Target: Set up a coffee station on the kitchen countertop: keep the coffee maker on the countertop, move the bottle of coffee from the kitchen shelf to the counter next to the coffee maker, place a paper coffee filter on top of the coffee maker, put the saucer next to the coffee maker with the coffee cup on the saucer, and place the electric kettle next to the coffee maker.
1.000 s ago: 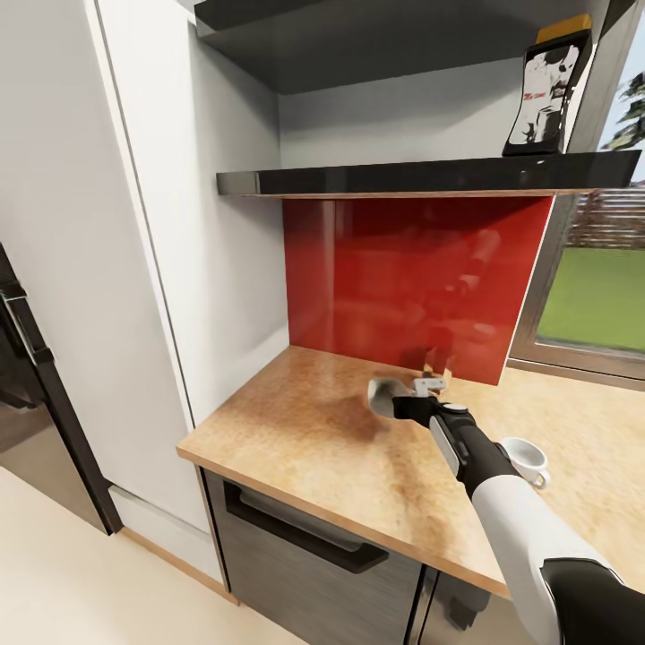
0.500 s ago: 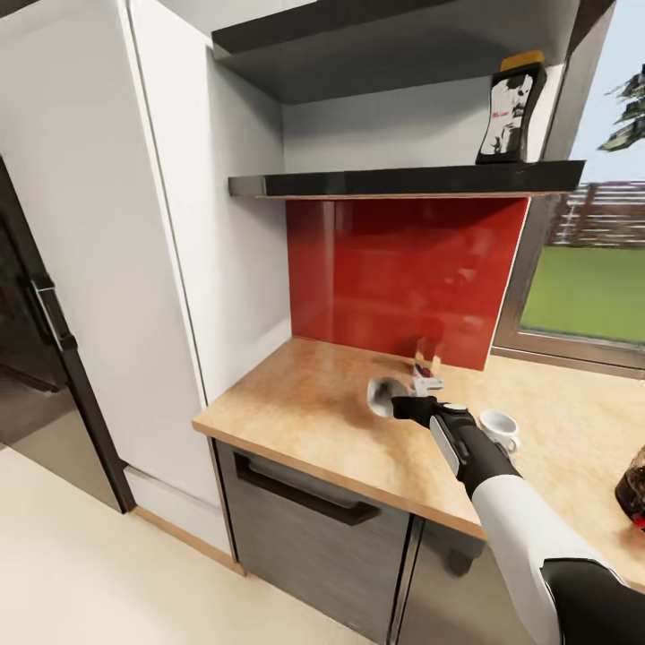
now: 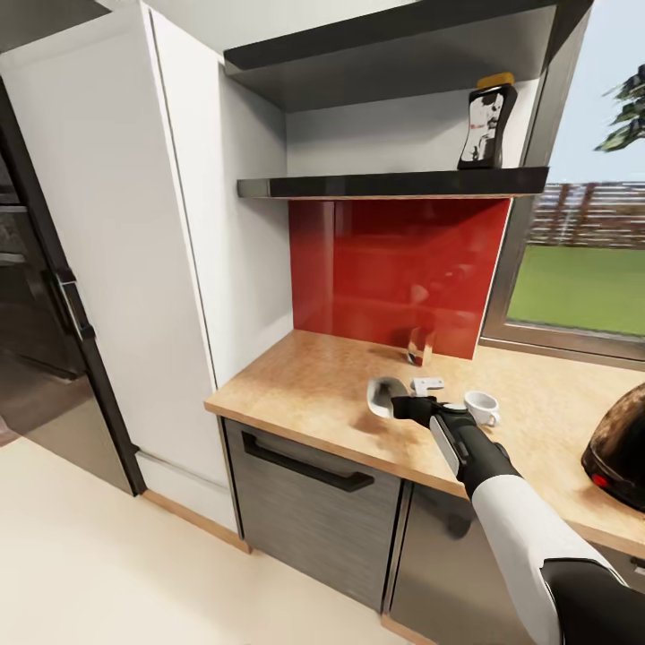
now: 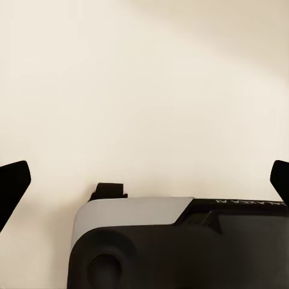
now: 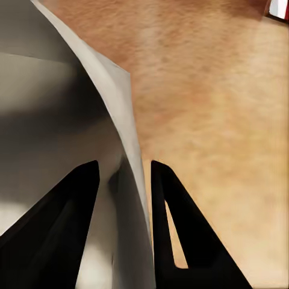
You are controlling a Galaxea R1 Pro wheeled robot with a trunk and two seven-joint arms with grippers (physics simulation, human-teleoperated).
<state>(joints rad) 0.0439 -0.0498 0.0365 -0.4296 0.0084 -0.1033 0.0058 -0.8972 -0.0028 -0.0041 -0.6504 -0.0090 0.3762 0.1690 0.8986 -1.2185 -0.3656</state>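
Right gripper (image 3: 399, 405), fingers (image 5: 161, 198) pinched on the rim of the paper coffee filter (image 3: 382, 395), holds it above the desk (image 3: 313, 394), the dark electric kettle (image 3: 618, 443) lying well off past the coffee cup (image 3: 481, 407); left gripper's (image 4: 144, 180) fingers spread apart.

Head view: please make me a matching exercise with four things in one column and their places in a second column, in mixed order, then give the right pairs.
Things:
1. bottle of coffee
2. coffee cup
3. paper coffee filter
4. left gripper

Places or states:
A. clamped between the fingers of the right gripper
B. standing on the countertop, just beyond the right arm
C. open, with pale floor beyond the fingers
D. standing on the dark shelf above the red backsplash

Right pairs: 1-D, 2-B, 3-A, 4-C
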